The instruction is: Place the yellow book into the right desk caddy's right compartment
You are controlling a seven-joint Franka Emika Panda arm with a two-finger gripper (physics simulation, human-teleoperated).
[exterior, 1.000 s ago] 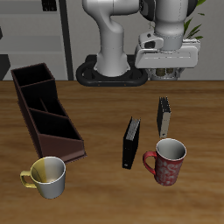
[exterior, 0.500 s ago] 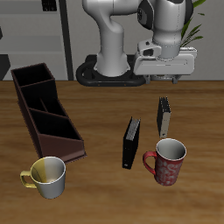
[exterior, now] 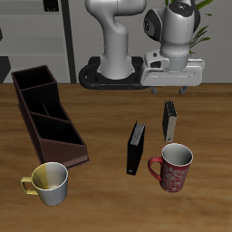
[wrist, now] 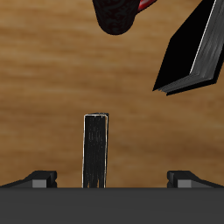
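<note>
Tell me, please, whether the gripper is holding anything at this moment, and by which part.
Nothing is held. The gripper hangs open above the yellow book, which stands on the table, clear of both fingers.

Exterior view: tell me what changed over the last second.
The end effector came down toward the table, above the yellow book, with nothing in its grasp; its fingers stand apart. The yellow book, black book, caddy, red mug and yellow mug stayed where they were.
</note>
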